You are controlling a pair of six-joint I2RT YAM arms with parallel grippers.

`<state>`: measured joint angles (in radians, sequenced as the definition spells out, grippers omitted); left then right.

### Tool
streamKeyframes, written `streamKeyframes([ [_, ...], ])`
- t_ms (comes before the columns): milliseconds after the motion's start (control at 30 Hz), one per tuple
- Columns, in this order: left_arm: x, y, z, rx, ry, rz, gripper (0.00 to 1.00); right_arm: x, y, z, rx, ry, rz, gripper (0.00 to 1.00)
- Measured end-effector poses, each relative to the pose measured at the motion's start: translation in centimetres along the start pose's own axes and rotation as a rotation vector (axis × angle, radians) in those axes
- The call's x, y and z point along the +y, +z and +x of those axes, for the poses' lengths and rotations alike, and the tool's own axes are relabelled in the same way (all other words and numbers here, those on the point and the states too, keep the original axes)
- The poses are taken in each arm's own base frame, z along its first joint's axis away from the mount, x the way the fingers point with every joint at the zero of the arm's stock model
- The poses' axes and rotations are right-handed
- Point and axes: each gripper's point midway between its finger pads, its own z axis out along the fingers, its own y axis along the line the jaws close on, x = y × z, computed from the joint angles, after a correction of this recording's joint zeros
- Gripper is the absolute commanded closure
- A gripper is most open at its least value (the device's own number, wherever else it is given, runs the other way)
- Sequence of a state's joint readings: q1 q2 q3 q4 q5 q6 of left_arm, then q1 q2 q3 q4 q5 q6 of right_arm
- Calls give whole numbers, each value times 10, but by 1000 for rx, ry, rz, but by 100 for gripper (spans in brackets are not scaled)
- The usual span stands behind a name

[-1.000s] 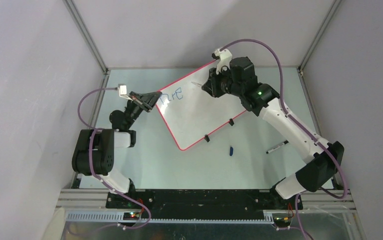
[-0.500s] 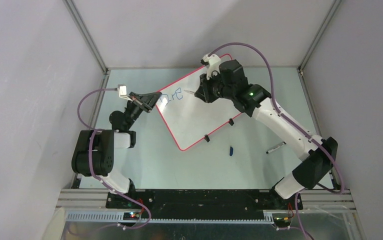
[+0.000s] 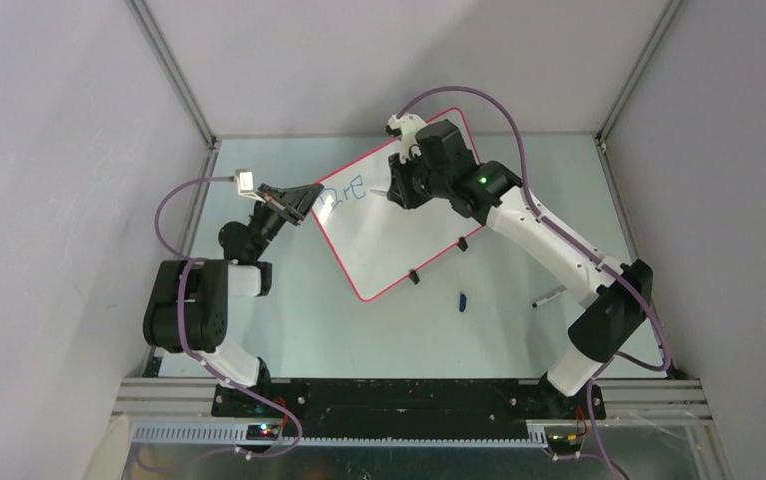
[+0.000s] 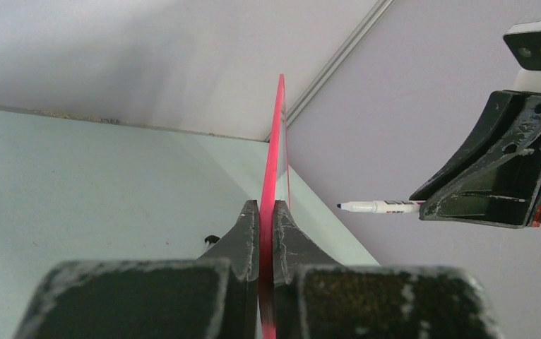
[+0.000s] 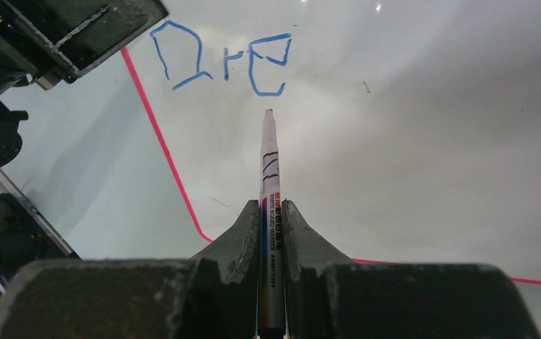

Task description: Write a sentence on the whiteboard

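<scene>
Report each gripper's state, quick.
Left gripper: closed, clamping the edge of the whiteboard.
Right gripper: closed, holding the marker.

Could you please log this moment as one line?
left pincer: shut on whiteboard edge | right pincer: shut on marker, tip near writing | writing: three blue letters

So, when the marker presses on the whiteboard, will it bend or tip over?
Probably stiff: the whiteboard shows a straight edge in the left wrist view. It might tip, resting only on two small clip feet; the left tool clamped on its rim likely steadies it.
</scene>
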<state>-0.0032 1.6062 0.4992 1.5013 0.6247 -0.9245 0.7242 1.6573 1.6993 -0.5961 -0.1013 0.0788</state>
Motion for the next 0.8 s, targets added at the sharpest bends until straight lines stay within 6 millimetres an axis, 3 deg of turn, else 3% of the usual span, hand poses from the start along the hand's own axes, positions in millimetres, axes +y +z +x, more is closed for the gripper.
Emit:
streamKeyframes([
  [333, 0, 0, 0, -1, 0, 0, 98, -32, 0, -4, -56, 148, 274, 100],
  [500, 0, 0, 0, -1, 0, -1, 98, -32, -7, 9, -68, 170, 360, 100],
  [600, 0, 0, 0, -1, 0, -1, 98, -30, -11, 3, -75, 139, 359, 100],
  [800, 0, 0, 0, -1, 0, -1, 98, -35, -27, -29, -139, 104, 329, 100],
])
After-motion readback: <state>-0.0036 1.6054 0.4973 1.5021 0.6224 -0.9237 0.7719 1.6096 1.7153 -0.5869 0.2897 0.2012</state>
